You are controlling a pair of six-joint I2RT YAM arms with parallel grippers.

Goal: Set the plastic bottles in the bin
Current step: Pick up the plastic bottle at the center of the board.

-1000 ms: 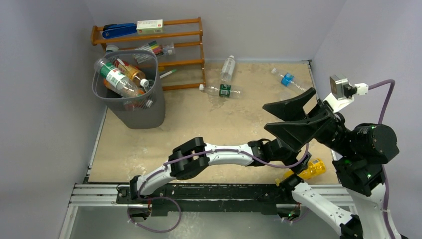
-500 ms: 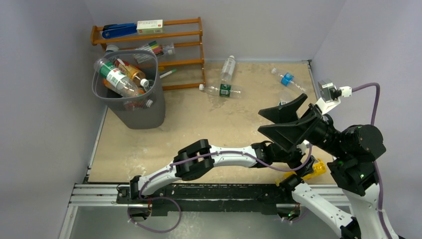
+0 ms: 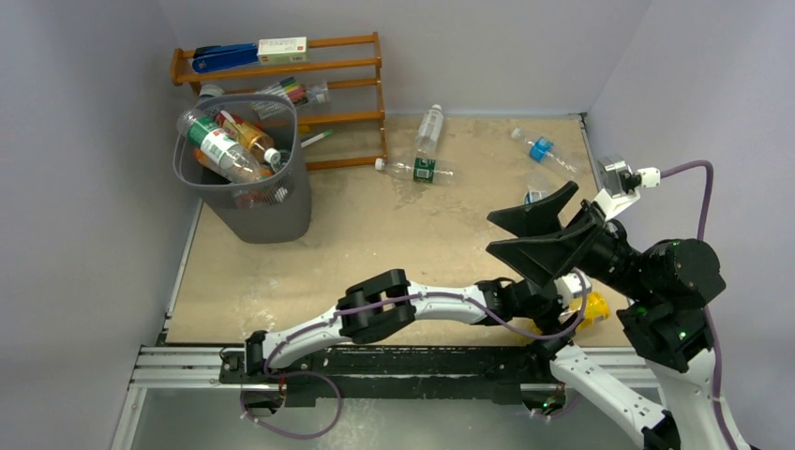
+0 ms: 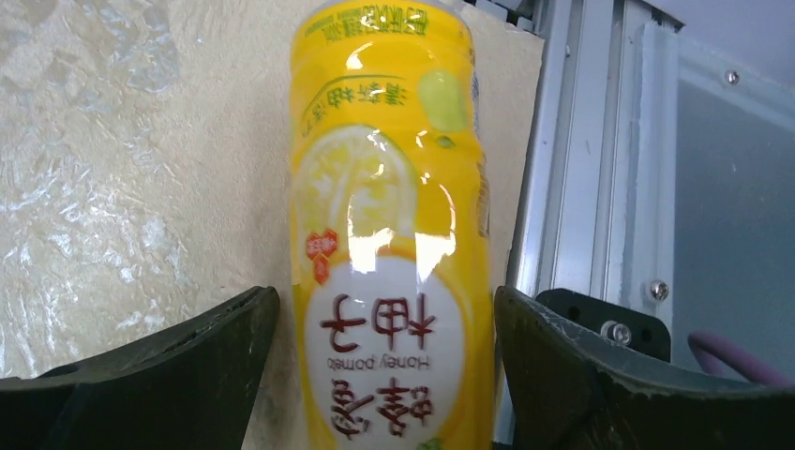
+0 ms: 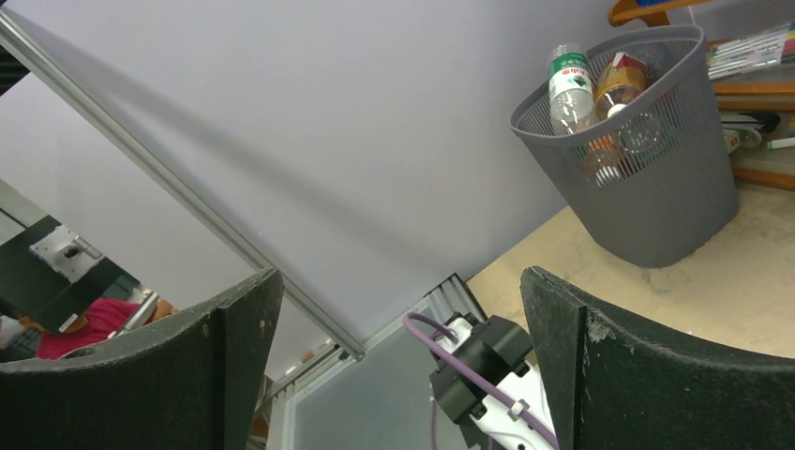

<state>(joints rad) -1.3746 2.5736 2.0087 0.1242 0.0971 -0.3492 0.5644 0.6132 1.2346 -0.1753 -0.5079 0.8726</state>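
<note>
Straddling yellow plastic bottle (image 4: 389,253) at table's (image 3: 375,234) near edge, held left gripper (image 4: 384,298) wide, seemingly not touching. Read "Honey pomelo". Hung right gripper (image 5: 401,281) spread above, partly hiding it; grey mesh bin (image 3: 272,220) well apart.

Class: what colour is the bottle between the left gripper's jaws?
The bottle is yellow, with a white patch of red characters; clearest in left wrist view.

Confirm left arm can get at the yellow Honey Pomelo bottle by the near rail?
Likely yes. The left gripper is open, straddling the yellow Honey Pomelo bottle, which lies on the table. Nothing else sits in the gap.
</note>
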